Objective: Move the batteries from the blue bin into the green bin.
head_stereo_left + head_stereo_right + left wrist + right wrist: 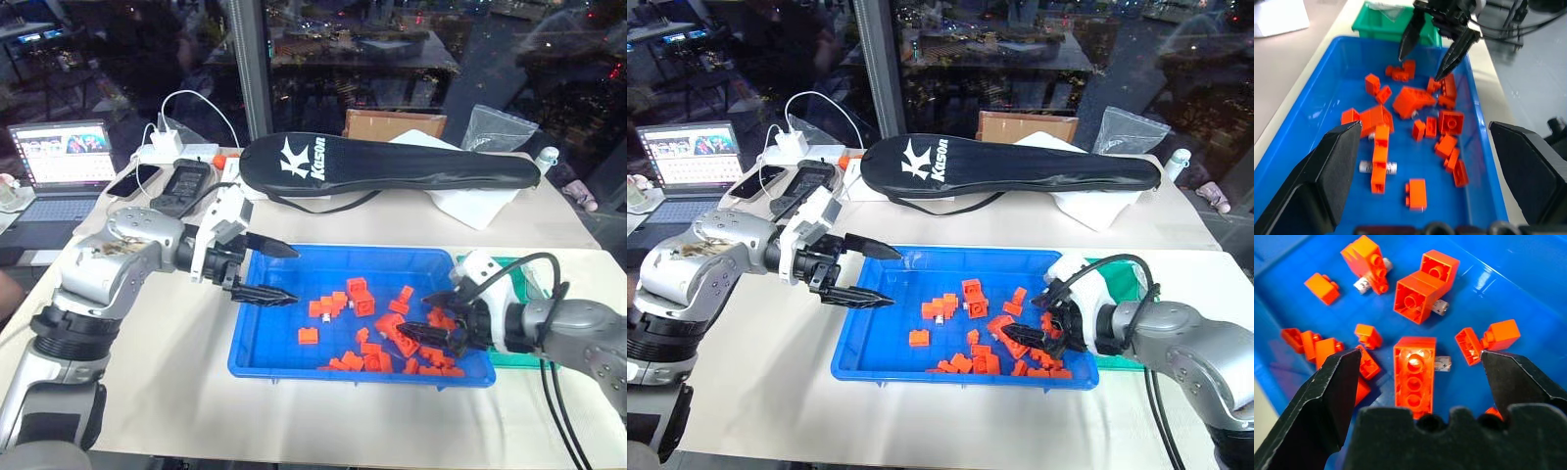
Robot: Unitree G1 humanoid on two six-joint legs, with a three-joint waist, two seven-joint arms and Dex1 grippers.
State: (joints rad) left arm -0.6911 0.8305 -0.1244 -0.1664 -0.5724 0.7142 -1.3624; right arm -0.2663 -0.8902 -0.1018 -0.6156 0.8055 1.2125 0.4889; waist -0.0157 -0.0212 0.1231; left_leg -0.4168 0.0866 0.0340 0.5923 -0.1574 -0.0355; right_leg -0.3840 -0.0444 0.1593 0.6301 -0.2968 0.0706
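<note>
**Batteries half-buried under bricks, both tools hanging empty**

Right tool (1415, 396) is sitting nearest my wrist camera, jaws spread wide, nothing between them, hovering low over the right end of the blue bin (265, 357). Just ahead of it one battery (1442, 363) is poking out from under a long orange brick (1414, 374), lying flat, its long axis running across the brick's length. Two more are showing the same way: one (1440, 308) beside a square brick, another (1362, 284) under a brick further off. Left wrist view is picking up one (1376, 167) crossing beneath a brick, both silvery ends exposed.

Left tool (279, 271) is hanging open and empty over the bin's left rim.

Handling, as I am judging it: these are looking small, stiff, smooth and round, so likely to roll or squirt sideways on the slick plastic floor. I am reckoning the best hold is across the body near the middle, fingers square to the long axis; where a brick is covering the middle, nudging it off first seems wise.

Green bin (1380, 27) is waiting just beyond the blue bin's right end on the tabletop (196, 401); whether any battery lies in it I cannot tell.
</note>
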